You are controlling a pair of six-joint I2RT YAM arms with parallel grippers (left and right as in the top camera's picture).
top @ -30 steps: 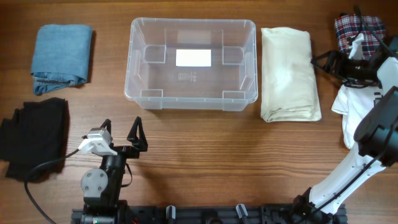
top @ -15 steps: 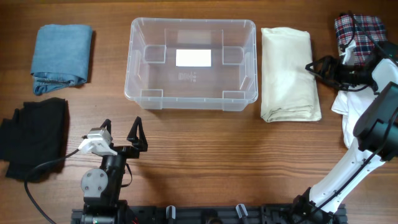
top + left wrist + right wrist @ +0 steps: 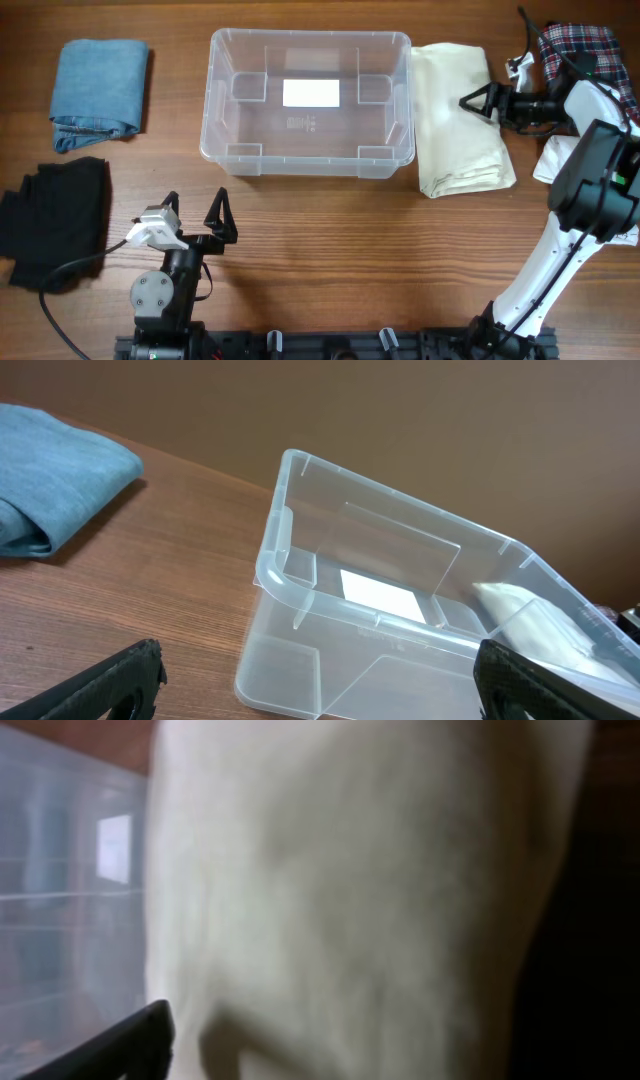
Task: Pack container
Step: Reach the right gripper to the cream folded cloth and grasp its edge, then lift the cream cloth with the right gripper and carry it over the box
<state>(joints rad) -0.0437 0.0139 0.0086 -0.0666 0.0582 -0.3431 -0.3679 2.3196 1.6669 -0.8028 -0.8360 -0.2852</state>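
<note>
The container [image 3: 310,152], a clear bin with a white label on its base, stands empty at the back middle; the left wrist view shows it [image 3: 300,585] close ahead. A folded cream garment [image 3: 455,140] lies to its right, its top left corner pushed up against the bin's rim. My right gripper [image 3: 468,101] is low on this cream garment [image 3: 350,890], which fills the right wrist view. Its jaws stand wide with cloth bulging between them, and only one finger [image 3: 130,1045] shows. My left gripper [image 3: 195,218] is open and empty just in front of the bin's front left corner.
A folded blue denim garment [image 3: 98,90] lies at the back left and a black garment [image 3: 50,220] at the left edge. A plaid garment [image 3: 590,45] and a white garment [image 3: 560,175] lie at the far right, beside my right arm.
My right gripper has swung left from beside the plaid garment onto the cream garment. The cream garment's top has slid left against the container. The left arm has not moved.
</note>
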